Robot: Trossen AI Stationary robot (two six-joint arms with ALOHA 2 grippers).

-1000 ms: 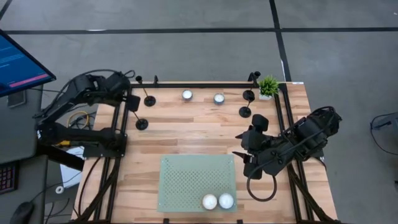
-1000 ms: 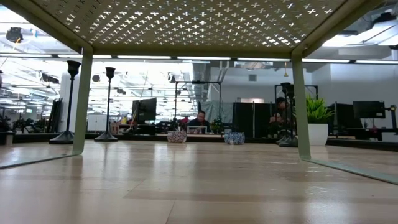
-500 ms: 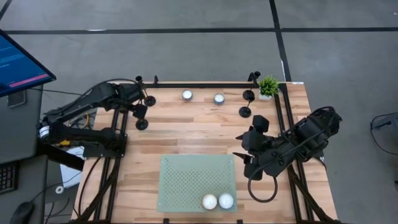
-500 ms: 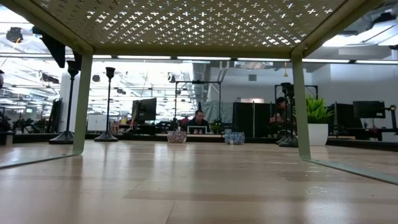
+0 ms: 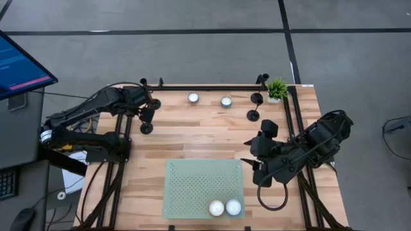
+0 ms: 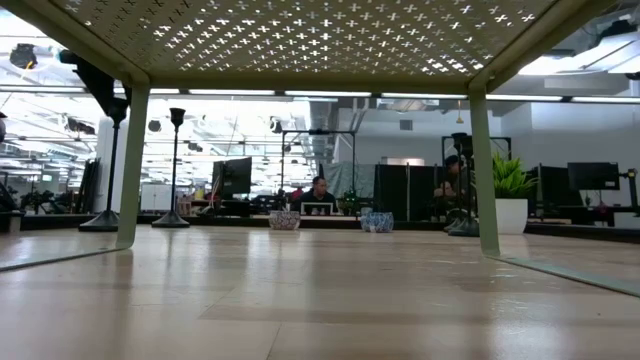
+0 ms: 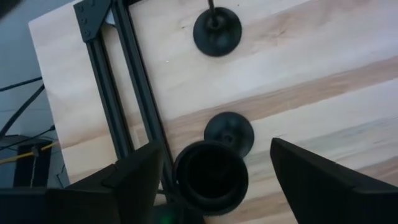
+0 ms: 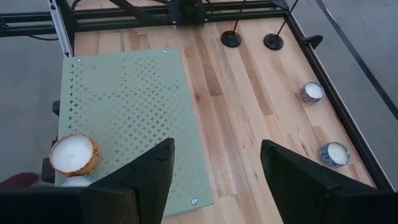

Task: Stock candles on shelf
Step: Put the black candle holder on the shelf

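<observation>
You are about halfway: two candles (image 5: 223, 207) sit side by side on the shelf (image 5: 192, 183) at its near edge; two more candles (image 5: 209, 100) wait on the bare wood well beyond the shelf's far edge, near the table's back rail. Your left gripper (image 5: 147, 110) hangs near the table's far left corner over a black candlestick (image 7: 211, 177), fingers spread wide and grasping nothing; your right gripper (image 5: 252, 154) hovers just beside the shelf's right edge, jaws parted and empty.
</observation>
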